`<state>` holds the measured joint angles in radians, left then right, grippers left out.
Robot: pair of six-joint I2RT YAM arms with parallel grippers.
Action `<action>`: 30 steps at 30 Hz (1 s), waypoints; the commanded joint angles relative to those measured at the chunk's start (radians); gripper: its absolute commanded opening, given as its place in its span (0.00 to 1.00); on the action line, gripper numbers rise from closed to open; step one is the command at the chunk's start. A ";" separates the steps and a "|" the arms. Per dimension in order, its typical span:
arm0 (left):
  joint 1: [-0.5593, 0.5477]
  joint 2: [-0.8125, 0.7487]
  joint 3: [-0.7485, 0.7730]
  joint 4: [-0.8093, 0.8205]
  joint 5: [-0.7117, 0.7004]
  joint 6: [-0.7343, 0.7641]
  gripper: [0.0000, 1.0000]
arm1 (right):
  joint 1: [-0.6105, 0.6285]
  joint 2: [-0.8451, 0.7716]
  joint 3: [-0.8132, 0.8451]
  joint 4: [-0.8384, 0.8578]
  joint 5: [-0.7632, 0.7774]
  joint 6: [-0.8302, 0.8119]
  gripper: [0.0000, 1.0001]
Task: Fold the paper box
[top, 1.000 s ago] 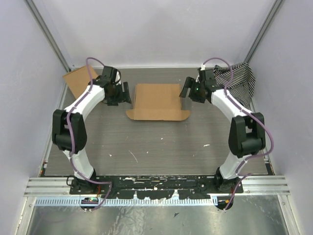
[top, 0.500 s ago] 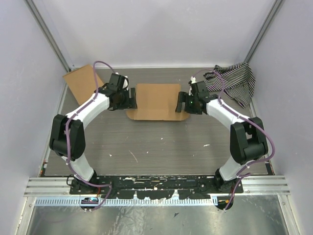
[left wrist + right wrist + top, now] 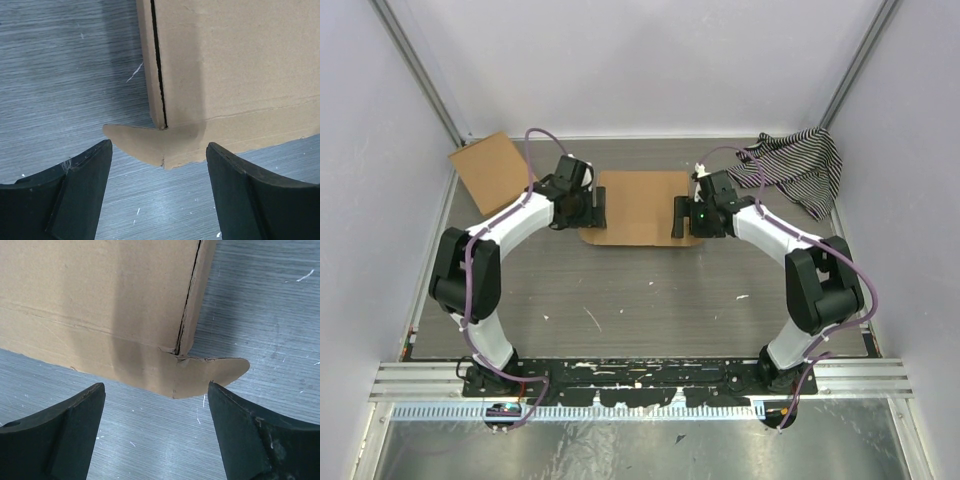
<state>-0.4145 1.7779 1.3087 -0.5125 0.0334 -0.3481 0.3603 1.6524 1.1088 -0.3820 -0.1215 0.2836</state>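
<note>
Left gripper (image 3: 597, 208) and right gripper (image 3: 680, 216), jaws apart, empty, flanking raised plain brown cardboard box (image 3: 640, 203); folding well along, front flap still untucked.

The paper box (image 3: 240, 60) is showing matt brown cardboard, rough and fibrous along its cut edges. The worktop (image 3: 60, 75) is presenting a grey wood-grain finish, flecked with white scuffs. The left end effector (image 3: 158, 162) and the right end effector (image 3: 156, 402) are showing matt black plastic, faintly scratched.
</note>
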 commanded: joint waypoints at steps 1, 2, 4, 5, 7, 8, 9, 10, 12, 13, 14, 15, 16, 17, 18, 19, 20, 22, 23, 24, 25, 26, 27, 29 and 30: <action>-0.016 0.003 -0.022 0.055 -0.024 0.005 0.83 | 0.010 0.007 -0.011 0.029 0.014 -0.031 0.88; -0.019 0.004 -0.026 0.060 -0.033 0.004 0.83 | 0.013 0.011 -0.011 0.031 0.018 -0.033 0.87; -0.026 0.003 -0.035 0.078 -0.058 0.001 0.83 | 0.016 0.017 -0.010 0.031 0.025 -0.036 0.87; -0.029 0.000 -0.041 0.095 -0.067 0.001 0.83 | 0.018 0.019 -0.009 0.032 0.028 -0.037 0.87; -0.034 -0.002 -0.054 0.117 -0.082 0.004 0.83 | 0.019 0.027 -0.007 0.031 0.036 -0.038 0.87; -0.036 0.001 -0.056 0.122 -0.092 0.005 0.84 | 0.020 0.031 -0.006 0.031 0.038 -0.038 0.87; -0.038 0.004 -0.054 0.124 -0.095 0.009 0.84 | 0.021 0.034 -0.005 0.032 0.039 -0.039 0.87; -0.038 0.008 -0.051 0.126 -0.096 0.013 0.84 | 0.020 0.037 -0.004 0.033 0.039 -0.040 0.87; -0.041 0.017 -0.044 0.125 -0.093 0.019 0.84 | 0.023 0.044 0.001 0.034 0.032 -0.042 0.87; -0.041 0.022 -0.041 0.121 -0.088 0.021 0.84 | 0.023 0.046 0.004 0.032 0.030 -0.043 0.87; -0.042 0.027 -0.038 0.117 -0.081 0.021 0.84 | 0.024 0.050 0.006 0.032 0.029 -0.043 0.87; -0.043 0.031 -0.035 0.111 -0.077 0.021 0.84 | 0.023 0.051 0.007 0.033 0.025 -0.044 0.87; -0.044 0.034 -0.035 0.108 -0.071 0.021 0.84 | 0.024 0.051 0.008 0.036 0.019 -0.043 0.86; -0.045 0.038 -0.035 0.107 -0.062 0.020 0.84 | 0.025 0.053 0.008 0.038 0.012 -0.045 0.86; -0.047 0.040 -0.036 0.107 -0.052 0.019 0.84 | 0.025 0.055 0.009 0.040 -0.001 -0.047 0.86; -0.049 0.044 -0.035 0.108 -0.043 0.017 0.84 | 0.025 0.056 0.009 0.043 -0.012 -0.048 0.86; -0.052 0.048 -0.037 0.107 -0.038 0.014 0.84 | 0.025 0.058 0.011 0.043 -0.019 -0.050 0.86; -0.058 0.052 -0.037 0.100 -0.033 0.012 0.83 | 0.026 0.060 0.011 0.045 -0.030 -0.052 0.85; -0.060 0.053 -0.038 0.096 -0.028 0.011 0.83 | 0.026 0.059 0.011 0.045 -0.037 -0.052 0.85; -0.062 0.052 -0.039 0.091 -0.023 0.011 0.83 | 0.028 0.056 0.009 0.047 -0.045 -0.053 0.85; -0.064 0.049 -0.042 0.086 -0.020 0.011 0.82 | 0.028 0.053 0.006 0.052 -0.054 -0.054 0.85; -0.066 0.045 -0.047 0.085 -0.017 0.011 0.82 | 0.028 0.049 0.001 0.055 -0.063 -0.056 0.84; -0.067 0.039 -0.055 0.088 -0.013 0.011 0.82 | 0.029 0.045 -0.001 0.060 -0.067 -0.058 0.84; -0.067 0.028 -0.070 0.097 -0.004 0.007 0.81 | 0.029 0.036 -0.012 0.071 -0.078 -0.059 0.83; -0.068 0.023 -0.077 0.103 0.003 0.006 0.81 | 0.029 0.033 -0.015 0.078 -0.088 -0.061 0.83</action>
<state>-0.4770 1.8156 1.2613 -0.4236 0.0055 -0.3416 0.3824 1.7161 1.0954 -0.3637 -0.1631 0.2386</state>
